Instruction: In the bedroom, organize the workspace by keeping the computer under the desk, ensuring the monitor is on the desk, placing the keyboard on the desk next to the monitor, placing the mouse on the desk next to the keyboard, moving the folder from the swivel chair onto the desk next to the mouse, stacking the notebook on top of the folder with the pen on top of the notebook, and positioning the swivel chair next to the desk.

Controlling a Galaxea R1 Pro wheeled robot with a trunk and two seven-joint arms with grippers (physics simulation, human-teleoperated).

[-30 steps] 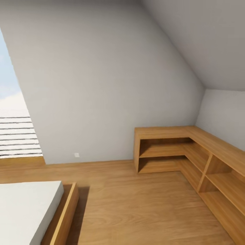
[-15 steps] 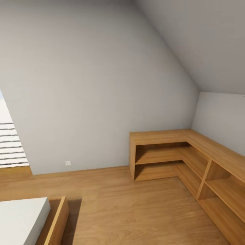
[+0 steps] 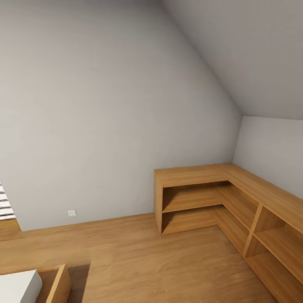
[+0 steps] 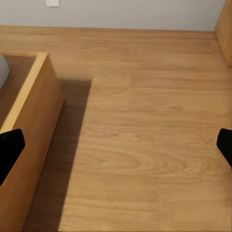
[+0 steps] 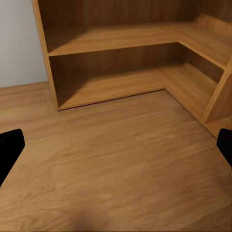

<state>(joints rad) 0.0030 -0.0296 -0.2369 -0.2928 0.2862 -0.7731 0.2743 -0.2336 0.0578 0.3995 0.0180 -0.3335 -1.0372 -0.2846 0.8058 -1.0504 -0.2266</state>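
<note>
an attic bedroom: sloped ceiling (image 3: 252, 54), wooden floor (image 3: 139, 261), bed corner (image 3: 25, 286), low corner shelving (image 3: 219, 198).

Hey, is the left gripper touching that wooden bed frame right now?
Apart. In the left wrist view, the left gripper has its fingertips spread wide, hanging above the floor and the bed frame without contact.

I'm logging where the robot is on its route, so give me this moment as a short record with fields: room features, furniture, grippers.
floor: wood planks
walls: plain grey, sloped ceiling at right
shelf unit: L-shaped wooden corner shelving, compartments bare
bed: wooden frame corner with white mattress, lower left in head view
wall outlet: small, low on the wall
left gripper: open, above floor beside bed frame
right gripper: open, facing the shelving
</note>
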